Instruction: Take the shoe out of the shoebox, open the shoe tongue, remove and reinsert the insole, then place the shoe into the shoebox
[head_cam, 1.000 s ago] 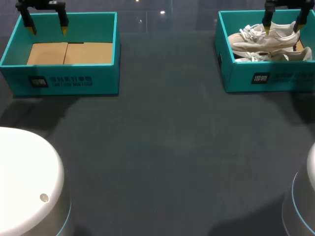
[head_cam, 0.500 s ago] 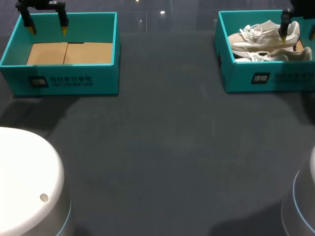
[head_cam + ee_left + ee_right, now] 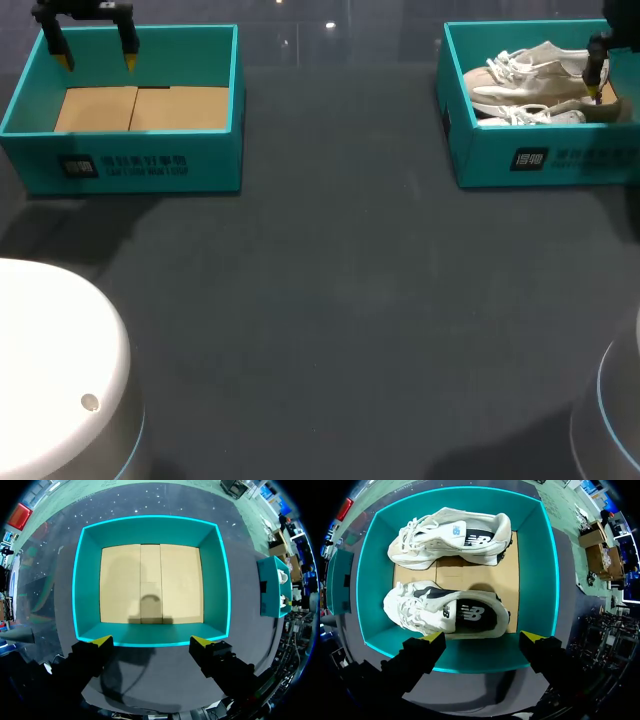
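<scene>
Shoebox (image 3: 540,158) on the dark bench (image 3: 340,300), with both white shoes inside, toes pointing toward the second box (image 3: 130,160). Seen from my right wrist camera, one shoe (image 3: 451,536) lies along the shoebox's farther wall. The other shoe (image 3: 445,614) lies just ahead of my right jaws. Right jaws are spread wide, with their yellow tips (image 3: 434,638) over the shoebox wall beside that nearer shoe and touching neither shoe. My left jaws are likewise spread wide, at the rim of the second box. That box stands well apart from the shoebox, cardboard floor (image 3: 150,582) showing.
</scene>
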{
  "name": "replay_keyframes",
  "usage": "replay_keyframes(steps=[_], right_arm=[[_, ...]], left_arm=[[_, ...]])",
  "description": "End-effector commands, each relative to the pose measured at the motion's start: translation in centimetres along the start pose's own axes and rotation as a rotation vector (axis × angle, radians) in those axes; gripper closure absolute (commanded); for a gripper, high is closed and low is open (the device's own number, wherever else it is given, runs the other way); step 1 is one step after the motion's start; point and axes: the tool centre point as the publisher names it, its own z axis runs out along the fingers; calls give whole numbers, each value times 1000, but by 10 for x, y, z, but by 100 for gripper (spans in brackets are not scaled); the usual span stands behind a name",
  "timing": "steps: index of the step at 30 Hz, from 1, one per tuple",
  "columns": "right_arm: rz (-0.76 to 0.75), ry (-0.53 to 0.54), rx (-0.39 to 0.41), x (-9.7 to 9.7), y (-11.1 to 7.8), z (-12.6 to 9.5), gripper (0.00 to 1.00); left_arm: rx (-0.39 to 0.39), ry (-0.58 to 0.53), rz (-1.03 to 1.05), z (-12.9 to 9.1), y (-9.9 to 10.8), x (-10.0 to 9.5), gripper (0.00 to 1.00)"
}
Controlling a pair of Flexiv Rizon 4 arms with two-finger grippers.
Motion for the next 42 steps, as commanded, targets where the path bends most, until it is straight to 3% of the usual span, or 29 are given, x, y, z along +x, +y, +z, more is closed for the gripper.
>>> replay_keyframes(steps=[1, 4, 9, 13, 18, 23, 42], right_arm=[[6, 15, 17, -7, 10, 8, 4], [13, 24, 19, -12, 11, 15, 4], [20, 33, 26, -16, 10, 25, 15], [18, 36, 29, -17, 8, 31, 11], [17, 45, 31, -19, 5, 41, 15], [12, 55, 28, -22, 3, 48, 32], [2, 76, 28, -27, 7, 74, 27]], left_arm=[[0, 0, 0, 0, 0, 0, 0], [0, 0, 0, 0, 0, 0, 0], [0, 0, 0, 0, 0, 0, 0], [0, 0, 0, 0, 0, 0, 0], [0, 0, 0, 0, 0, 0, 0], [0, 0, 0, 0, 0, 0, 0], [0, 0, 0, 0, 0, 0, 0]])
